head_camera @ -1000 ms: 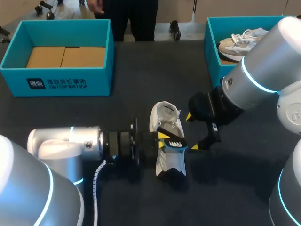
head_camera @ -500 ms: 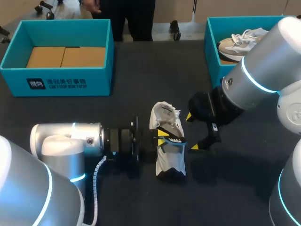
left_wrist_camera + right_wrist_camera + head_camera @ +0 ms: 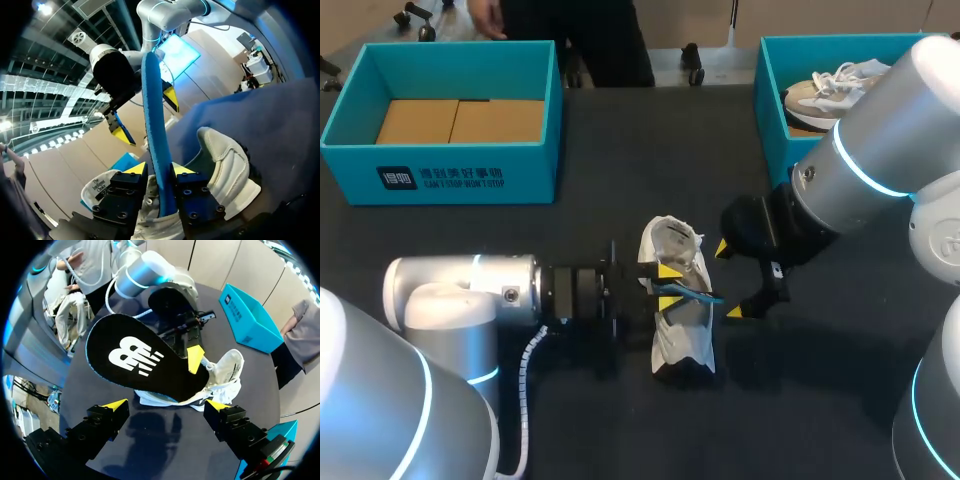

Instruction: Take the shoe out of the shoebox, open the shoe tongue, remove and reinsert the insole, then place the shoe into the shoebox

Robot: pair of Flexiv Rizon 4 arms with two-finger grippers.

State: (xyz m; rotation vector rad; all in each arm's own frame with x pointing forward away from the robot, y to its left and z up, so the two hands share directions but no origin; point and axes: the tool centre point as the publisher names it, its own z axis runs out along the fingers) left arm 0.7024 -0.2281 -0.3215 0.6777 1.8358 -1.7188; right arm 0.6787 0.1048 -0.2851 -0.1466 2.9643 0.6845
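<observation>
A white shoe (image 3: 672, 335) lies on the dark table, toe toward me; it also shows in the left wrist view (image 3: 227, 170) and the right wrist view (image 3: 227, 372). Its insole (image 3: 698, 294), black on top with a blue underside, stands on edge out of the shoe's opening. My left gripper (image 3: 668, 282) comes in from the shoe's left, open, its yellow tips slightly apart with the insole (image 3: 155, 125) between them. My right gripper (image 3: 728, 280) hangs wide open just right of the shoe. It faces the insole's black top (image 3: 140, 360) and holds nothing.
A teal box (image 3: 470, 175) with a cardboard floor stands at the back left. Another teal box (image 3: 770, 100) at the back right holds a second shoe (image 3: 830, 90). Dark table lies bare in front of and between them.
My left gripper's yellow tips, pressed together on the insole a second ago, have parted. The insole has shifted a little toward the right. The right arm has not moved.
</observation>
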